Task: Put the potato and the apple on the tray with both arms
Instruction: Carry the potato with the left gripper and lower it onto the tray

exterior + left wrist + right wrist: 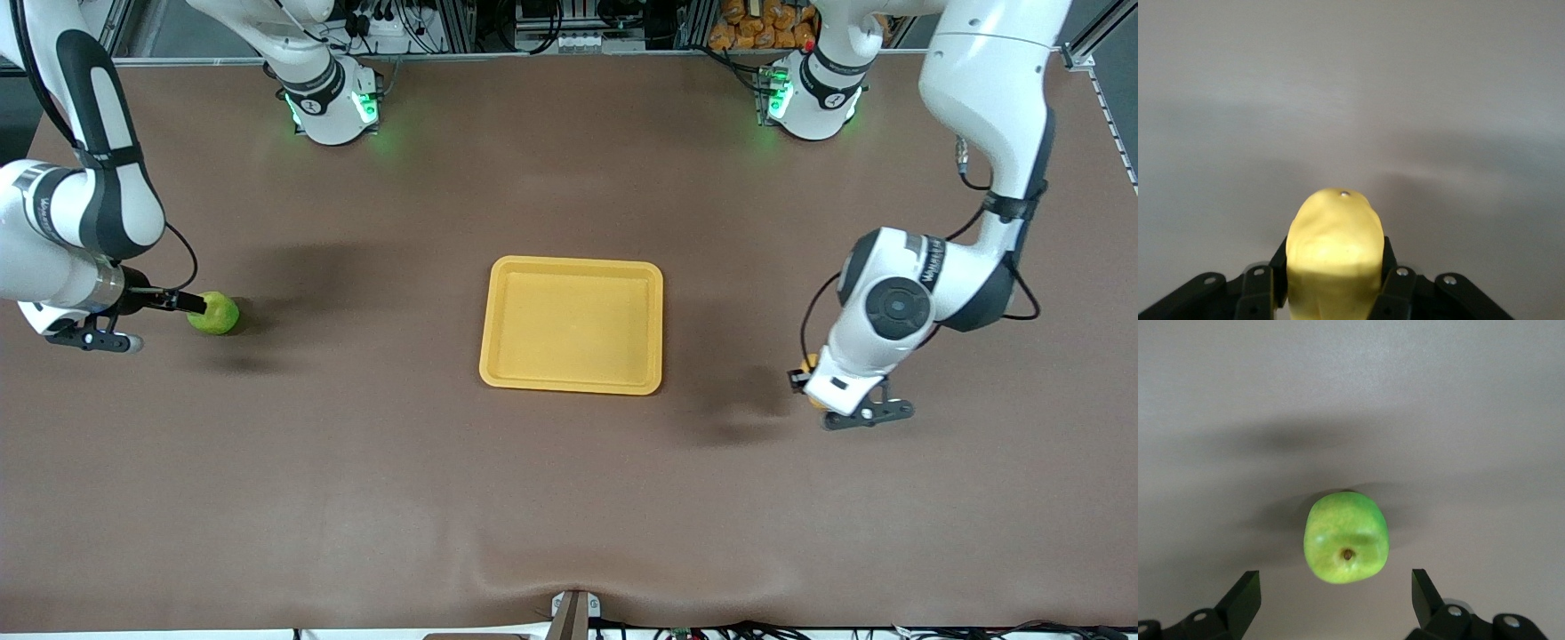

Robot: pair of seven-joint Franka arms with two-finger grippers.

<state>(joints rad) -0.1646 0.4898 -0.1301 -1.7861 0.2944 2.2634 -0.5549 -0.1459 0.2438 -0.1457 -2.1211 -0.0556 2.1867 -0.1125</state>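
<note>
- Right claw [1331, 593], at the right arm's end of the surface [356, 462], hangs spread wide around the green apple [213, 313]; its fingers [1241, 595] stand clear of the fruit, which rests on the surface.
- Yellow-orange tray [572, 384] lies mid-surface, between both arms.
- Left claw [1331, 283], toward the left arm's end, is clamped on the potato [1333, 250], pads pressing both flanks.

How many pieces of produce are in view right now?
2. The apple sits on the table by the right hand, ungrasped. The potato, mostly hidden, is between the left hand's fingers.
</note>
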